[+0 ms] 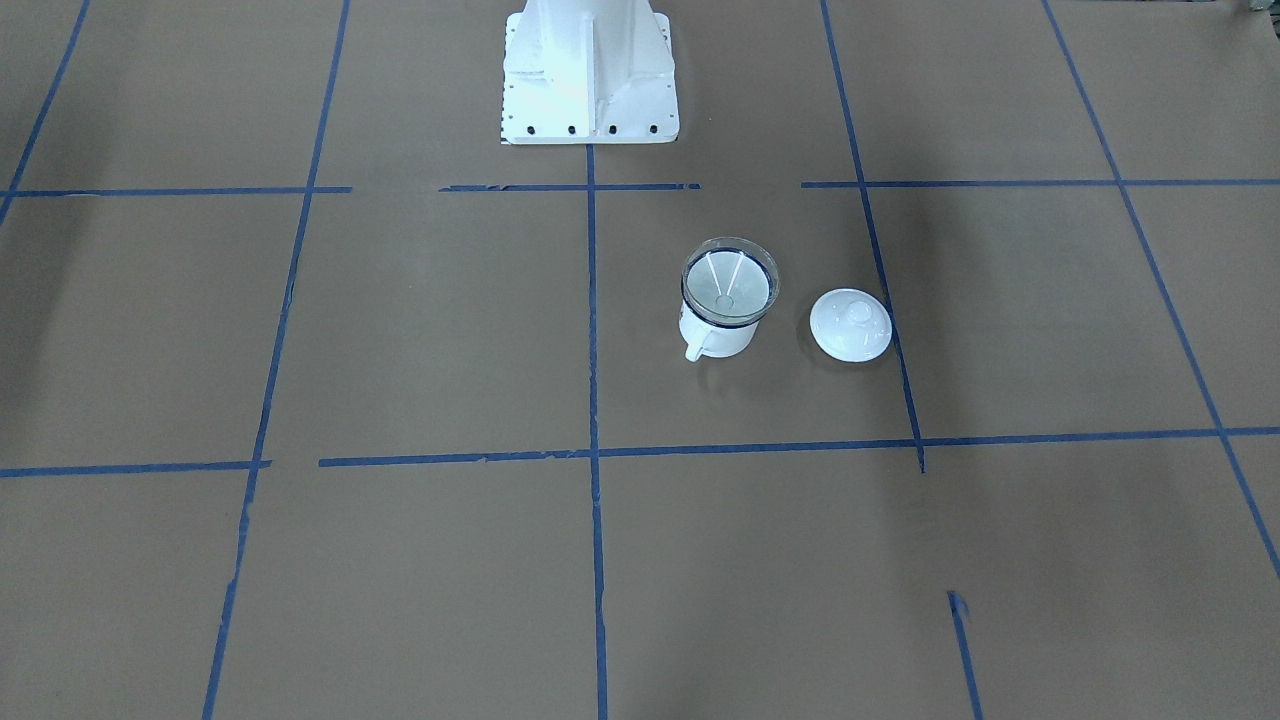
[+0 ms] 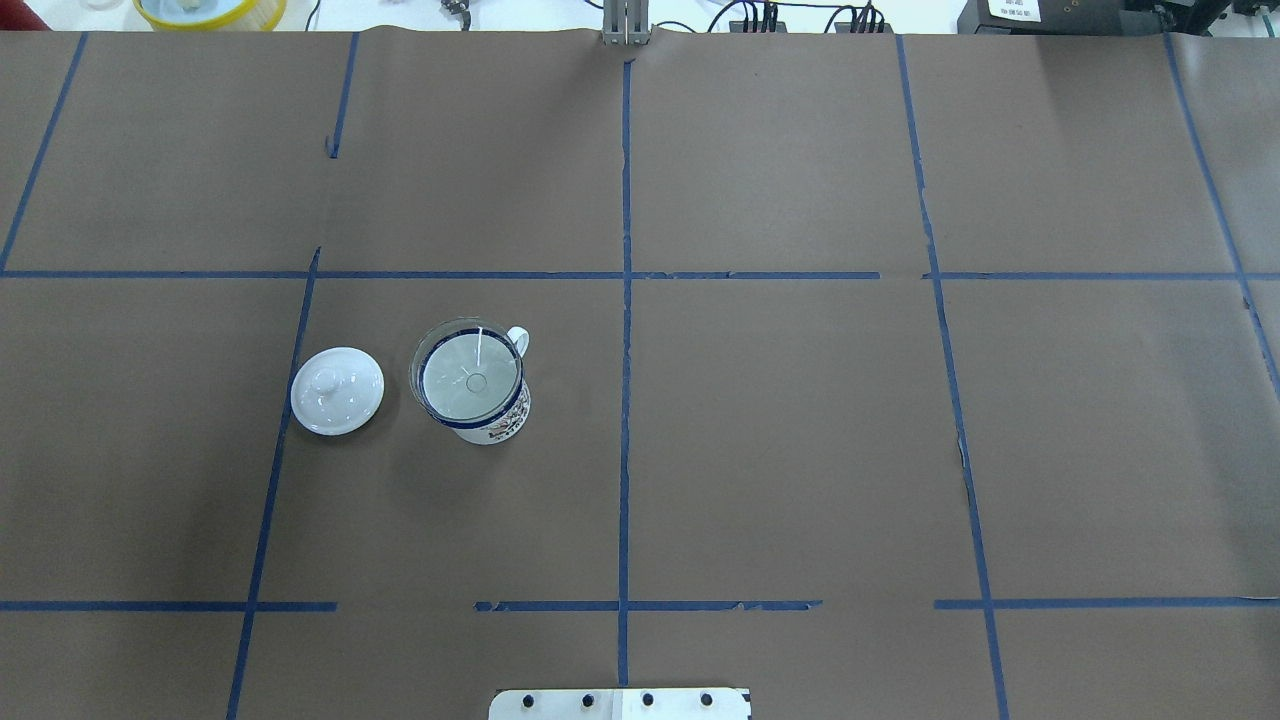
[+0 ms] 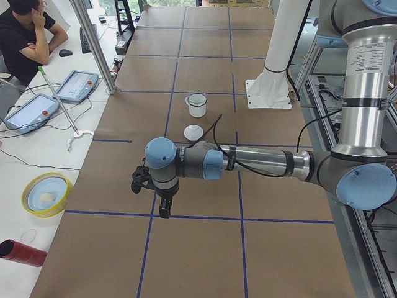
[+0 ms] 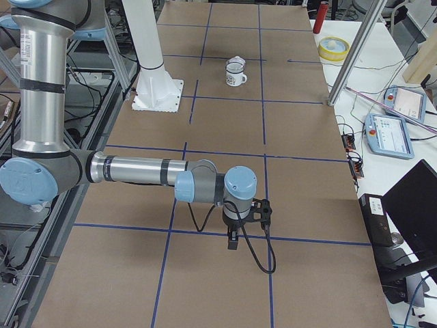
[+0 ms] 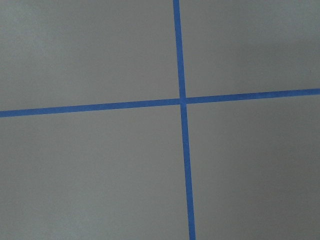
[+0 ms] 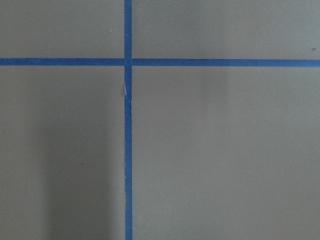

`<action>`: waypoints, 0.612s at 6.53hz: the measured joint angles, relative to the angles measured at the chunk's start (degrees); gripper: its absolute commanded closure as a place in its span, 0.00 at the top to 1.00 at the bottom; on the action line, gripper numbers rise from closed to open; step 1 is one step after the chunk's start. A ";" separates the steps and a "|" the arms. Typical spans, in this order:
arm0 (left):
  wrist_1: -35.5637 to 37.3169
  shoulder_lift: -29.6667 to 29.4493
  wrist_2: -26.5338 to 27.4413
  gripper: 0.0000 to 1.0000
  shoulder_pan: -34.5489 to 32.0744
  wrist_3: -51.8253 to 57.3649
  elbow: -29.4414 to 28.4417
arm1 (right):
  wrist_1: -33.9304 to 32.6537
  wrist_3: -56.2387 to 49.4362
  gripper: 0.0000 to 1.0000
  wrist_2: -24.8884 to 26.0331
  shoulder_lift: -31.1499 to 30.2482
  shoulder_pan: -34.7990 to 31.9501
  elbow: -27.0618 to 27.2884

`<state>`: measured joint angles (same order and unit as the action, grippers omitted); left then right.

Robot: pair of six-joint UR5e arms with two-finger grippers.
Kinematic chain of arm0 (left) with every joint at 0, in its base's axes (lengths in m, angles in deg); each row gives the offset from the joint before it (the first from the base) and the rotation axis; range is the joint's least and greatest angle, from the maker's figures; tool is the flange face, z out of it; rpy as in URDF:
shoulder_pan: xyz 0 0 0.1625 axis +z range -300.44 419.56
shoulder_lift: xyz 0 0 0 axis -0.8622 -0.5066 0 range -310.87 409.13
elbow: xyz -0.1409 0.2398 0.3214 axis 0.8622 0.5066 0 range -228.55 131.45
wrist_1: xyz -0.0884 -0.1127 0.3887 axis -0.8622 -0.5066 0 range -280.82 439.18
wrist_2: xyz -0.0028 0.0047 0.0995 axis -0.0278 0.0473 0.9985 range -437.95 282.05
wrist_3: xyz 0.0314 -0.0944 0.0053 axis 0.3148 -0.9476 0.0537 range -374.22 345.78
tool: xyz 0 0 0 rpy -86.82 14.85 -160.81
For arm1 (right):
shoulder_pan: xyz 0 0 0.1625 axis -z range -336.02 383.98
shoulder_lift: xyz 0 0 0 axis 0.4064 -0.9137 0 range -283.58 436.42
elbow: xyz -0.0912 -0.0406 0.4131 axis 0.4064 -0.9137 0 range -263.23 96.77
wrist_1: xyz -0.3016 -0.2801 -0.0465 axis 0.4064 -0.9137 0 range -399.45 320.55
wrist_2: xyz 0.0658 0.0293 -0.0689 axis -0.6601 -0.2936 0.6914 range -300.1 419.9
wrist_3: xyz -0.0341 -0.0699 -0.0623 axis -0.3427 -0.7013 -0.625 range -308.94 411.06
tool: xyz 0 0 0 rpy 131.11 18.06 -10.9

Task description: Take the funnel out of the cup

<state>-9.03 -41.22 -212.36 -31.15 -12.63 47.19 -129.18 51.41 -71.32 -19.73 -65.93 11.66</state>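
**Funnel seated in cup, both arms well away**

Left of centre in the overhead view, the clear funnel (image 2: pixel 470 378) sits in the mouth of the white, blue-rimmed cup (image 2: pixel 497 426). A white lid (image 2: pixel 337 390) lies just beside the cup on its left, not touching it. In the side views, the left gripper (image 3: pixel 164 211) and right gripper (image 4: pixel 233 242) hang over the taped table (image 2: pixel 800 450), well apart from the cup. Whether their fingers are spread or pressed together cannot be told.
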 measured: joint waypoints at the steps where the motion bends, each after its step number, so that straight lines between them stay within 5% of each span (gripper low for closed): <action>1: 0.66 -0.90 0.34 1.00 0.03 -2.81 1.62 | 0.00 0.00 1.00 0.00 0.00 0.00 0.01; 4: 12.81 -7.27 1.20 1.00 2.09 -11.87 14.20 | 0.00 0.00 1.00 0.00 0.00 0.00 0.02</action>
<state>3.78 -48.49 -211.16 -29.06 -24.50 61.39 -129.18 51.41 -71.32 -19.73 -65.93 11.69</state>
